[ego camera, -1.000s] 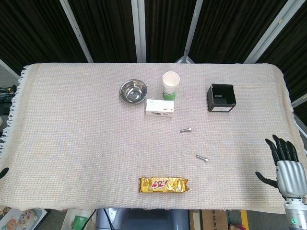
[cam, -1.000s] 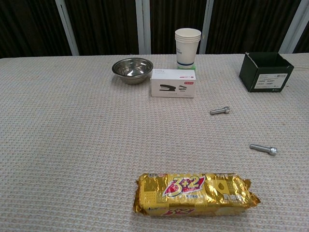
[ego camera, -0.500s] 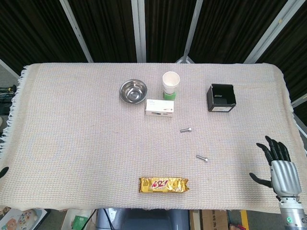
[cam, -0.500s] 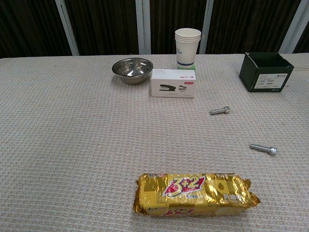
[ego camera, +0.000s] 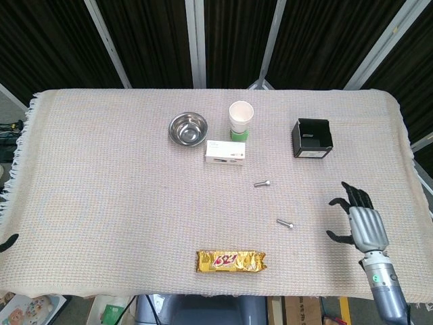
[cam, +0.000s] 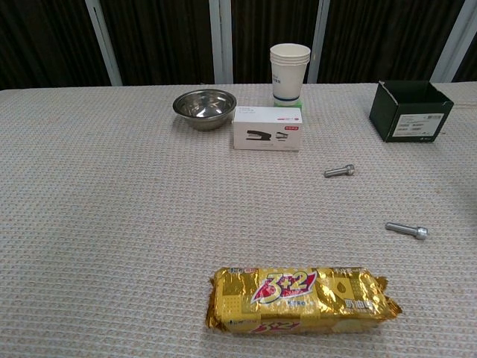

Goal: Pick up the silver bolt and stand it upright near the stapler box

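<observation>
Head view: the desk (ego camera: 101, 203) carries a woven beige cloth. The right robot hand (ego camera: 360, 218) hovers over the cloth near the right edge, fingers spread apart, grasping nothing. Only a dark tip of the left robot hand (ego camera: 8, 242) shows at the left border; its state cannot be told. Two silver metal bolts lie flat: the nearer silver bolt (ego camera: 285, 223) lies left of the right robot hand, apart from it; the farther silver bolt (ego camera: 262, 183) lies just in front of the white stapler box (ego camera: 225, 152). Behind the box sit a round steel bowl (ego camera: 187, 128) and a white paper cup stack (ego camera: 240, 120). A black open-topped box (ego camera: 312, 138) stands to the right.

Chest view: no robot hand appears. Both bolts lie on their sides; a yellow foil biscuit packet (cam: 302, 298) lies nearest the camera
</observation>
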`<action>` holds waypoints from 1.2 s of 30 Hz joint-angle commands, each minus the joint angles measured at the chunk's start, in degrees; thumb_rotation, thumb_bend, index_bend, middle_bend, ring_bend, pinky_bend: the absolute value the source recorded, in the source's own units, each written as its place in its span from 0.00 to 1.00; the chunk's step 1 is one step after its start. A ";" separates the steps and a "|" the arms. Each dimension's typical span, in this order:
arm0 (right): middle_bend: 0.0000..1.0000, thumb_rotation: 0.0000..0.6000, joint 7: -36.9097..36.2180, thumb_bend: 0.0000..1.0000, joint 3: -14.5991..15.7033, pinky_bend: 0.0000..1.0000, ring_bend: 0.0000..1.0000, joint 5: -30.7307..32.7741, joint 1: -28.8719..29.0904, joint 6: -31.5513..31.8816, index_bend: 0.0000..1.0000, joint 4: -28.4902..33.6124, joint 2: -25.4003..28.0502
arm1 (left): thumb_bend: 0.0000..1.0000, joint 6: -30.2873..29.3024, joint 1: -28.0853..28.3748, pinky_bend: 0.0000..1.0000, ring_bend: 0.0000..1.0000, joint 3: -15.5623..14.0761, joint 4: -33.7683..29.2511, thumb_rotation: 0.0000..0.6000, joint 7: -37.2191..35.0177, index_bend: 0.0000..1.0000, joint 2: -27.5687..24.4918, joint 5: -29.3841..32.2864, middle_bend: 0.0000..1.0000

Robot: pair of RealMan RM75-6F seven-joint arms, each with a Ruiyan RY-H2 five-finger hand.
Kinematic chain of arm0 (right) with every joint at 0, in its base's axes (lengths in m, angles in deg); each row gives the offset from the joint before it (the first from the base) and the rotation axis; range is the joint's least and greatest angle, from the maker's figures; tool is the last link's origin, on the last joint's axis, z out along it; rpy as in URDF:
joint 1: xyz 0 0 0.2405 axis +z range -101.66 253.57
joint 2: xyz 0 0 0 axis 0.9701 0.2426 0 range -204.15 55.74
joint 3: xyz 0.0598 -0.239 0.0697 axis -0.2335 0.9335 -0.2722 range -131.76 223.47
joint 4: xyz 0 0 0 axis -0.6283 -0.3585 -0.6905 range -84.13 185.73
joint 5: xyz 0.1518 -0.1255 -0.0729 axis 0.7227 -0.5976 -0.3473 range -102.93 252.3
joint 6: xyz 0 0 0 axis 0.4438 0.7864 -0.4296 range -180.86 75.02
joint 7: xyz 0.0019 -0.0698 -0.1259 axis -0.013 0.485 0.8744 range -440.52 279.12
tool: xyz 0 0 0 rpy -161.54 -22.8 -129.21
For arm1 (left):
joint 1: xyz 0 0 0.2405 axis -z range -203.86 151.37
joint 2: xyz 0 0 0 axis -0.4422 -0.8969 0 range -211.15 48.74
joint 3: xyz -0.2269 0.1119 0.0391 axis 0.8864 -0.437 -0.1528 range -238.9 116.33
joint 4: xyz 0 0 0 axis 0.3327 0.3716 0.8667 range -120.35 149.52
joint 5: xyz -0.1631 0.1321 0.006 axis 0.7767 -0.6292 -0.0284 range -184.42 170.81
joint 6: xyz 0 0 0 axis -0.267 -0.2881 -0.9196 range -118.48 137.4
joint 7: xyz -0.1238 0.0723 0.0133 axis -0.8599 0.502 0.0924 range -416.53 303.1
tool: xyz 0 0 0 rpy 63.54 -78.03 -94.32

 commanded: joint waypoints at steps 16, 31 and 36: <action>0.01 1.00 42.82 0.25 -5.91 0.00 0.01 37.24 19.78 6.54 0.39 10.84 -17.62 | 0.04 0.73 0.17 0.03 0.00 0.13 0.05 1.00 -0.62 0.02 -0.44 1.03 0.00; 0.01 1.00 45.75 0.30 -7.12 0.00 0.00 41.75 23.10 13.72 0.41 5.36 -26.21 | 0.04 1.25 0.38 0.03 0.00 0.25 0.35 1.00 -1.26 0.02 -0.63 1.52 0.00; 0.01 1.00 44.82 0.30 -6.78 0.00 0.00 41.59 22.51 14.37 0.43 6.14 -25.41 | 0.04 1.19 0.35 0.03 0.00 0.28 0.19 1.00 -1.03 0.02 -0.59 1.71 0.00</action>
